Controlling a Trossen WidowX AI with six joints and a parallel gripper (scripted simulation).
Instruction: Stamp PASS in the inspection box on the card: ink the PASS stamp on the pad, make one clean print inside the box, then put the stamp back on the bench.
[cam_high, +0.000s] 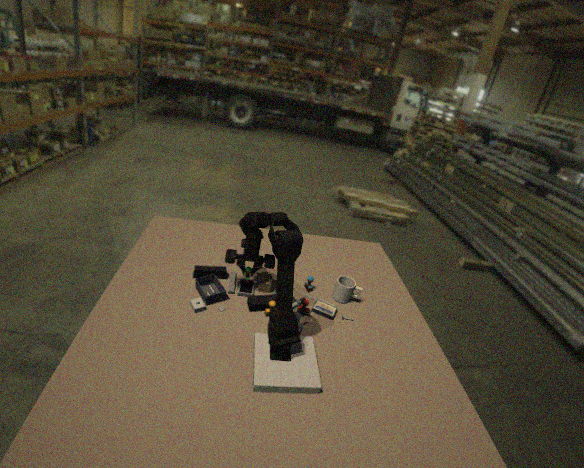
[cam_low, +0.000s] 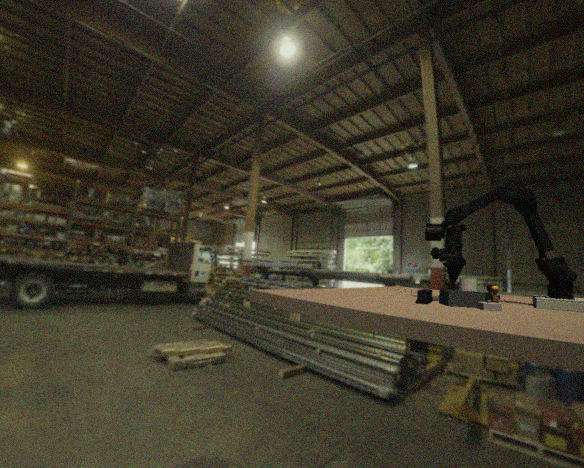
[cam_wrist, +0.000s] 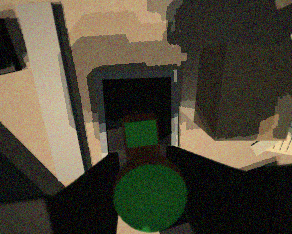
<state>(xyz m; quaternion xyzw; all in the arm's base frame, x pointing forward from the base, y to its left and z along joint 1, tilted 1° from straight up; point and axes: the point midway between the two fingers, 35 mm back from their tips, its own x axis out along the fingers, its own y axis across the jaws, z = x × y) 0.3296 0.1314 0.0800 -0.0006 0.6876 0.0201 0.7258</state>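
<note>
My gripper (cam_high: 248, 273) (cam_low: 453, 286) (cam_wrist: 142, 157) points down and is shut on the stamp with the round green knob (cam_wrist: 150, 197); a green square shows on its dark body. The stamp is upright over the near part of the open black ink pad (cam_high: 245, 287) (cam_wrist: 137, 95), which has a grey rim. Whether it touches the pad cannot be told. The stamp's lower face is hidden. A pale lined sheet (cam_wrist: 276, 146), perhaps the card, shows partly at the wrist view's right edge; its box and any print cannot be made out.
A pale bar (cam_high: 232, 283) (cam_wrist: 45, 75) stands left of the pad, with a dark tray (cam_high: 211, 290) beyond. A dark block (cam_high: 261, 303) is nearer the base. Orange (cam_high: 272, 304), red (cam_high: 304, 303) and blue (cam_high: 310, 279) knobbed items and a mug (cam_high: 344, 290) are to the right.
</note>
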